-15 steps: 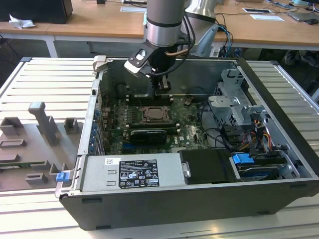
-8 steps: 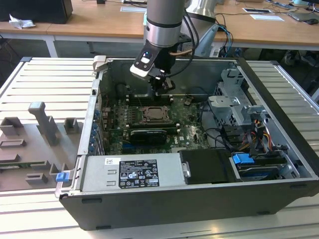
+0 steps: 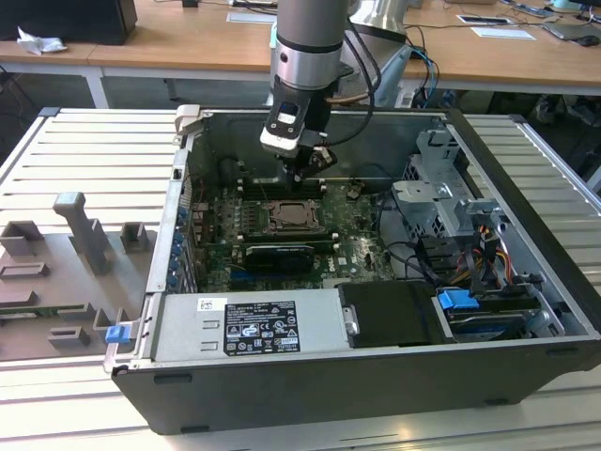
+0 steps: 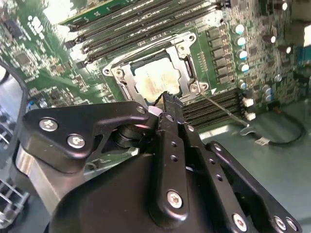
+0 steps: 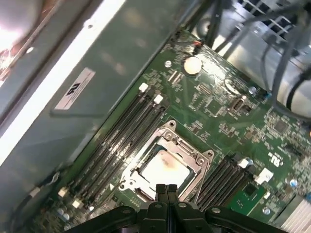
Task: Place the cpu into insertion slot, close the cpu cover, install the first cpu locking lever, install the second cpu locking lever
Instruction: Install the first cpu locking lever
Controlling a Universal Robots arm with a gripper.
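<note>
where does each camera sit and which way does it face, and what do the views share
Exterior view: off the arm, raised, looking down into the open computer case; the arm and gripper show over the motherboard.
First wrist view: at the wrist, looking down past the fingers at the cpu.
Second wrist view: at the wrist, looking along the gripper body and fingers at the cpu.
Shared: both wrist views show the cpu and memory slots; all three show the motherboard.
</note>
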